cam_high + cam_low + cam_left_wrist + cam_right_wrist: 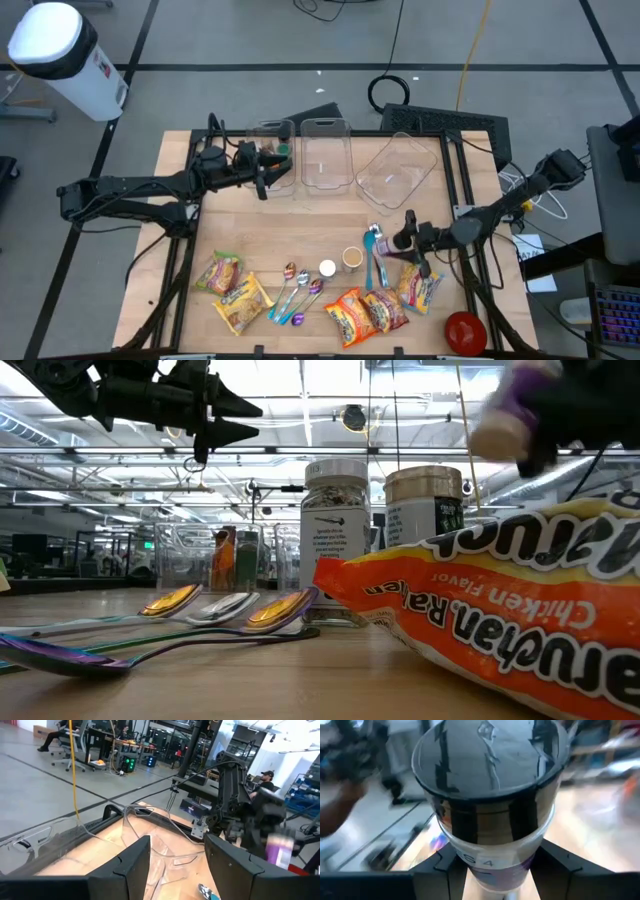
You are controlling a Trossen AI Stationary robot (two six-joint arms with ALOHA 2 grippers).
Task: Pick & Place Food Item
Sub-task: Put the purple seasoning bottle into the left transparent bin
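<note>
**Right end effector holds a spice jar above the counter**

The right end effector [411, 243] has its two fingers closed on a small spice jar [487, 800] with a dark shiny lid and a white and purple label, held off the wooden counter [180, 270] at the right side, above the ramen packets [365, 312]. In the low view the jar [508, 420] hangs in the air at the upper right, over an orange ramen packet [500, 625].

The left end effector [262, 172] hovers at the far left of the counter, just beside the leftmost of three clear bins [272, 160]; its fingers [125, 865] stand apart with nothing between them.

Spoons [297, 292] lie near the front edge, with two more jars [340, 263] standing beside them.
</note>
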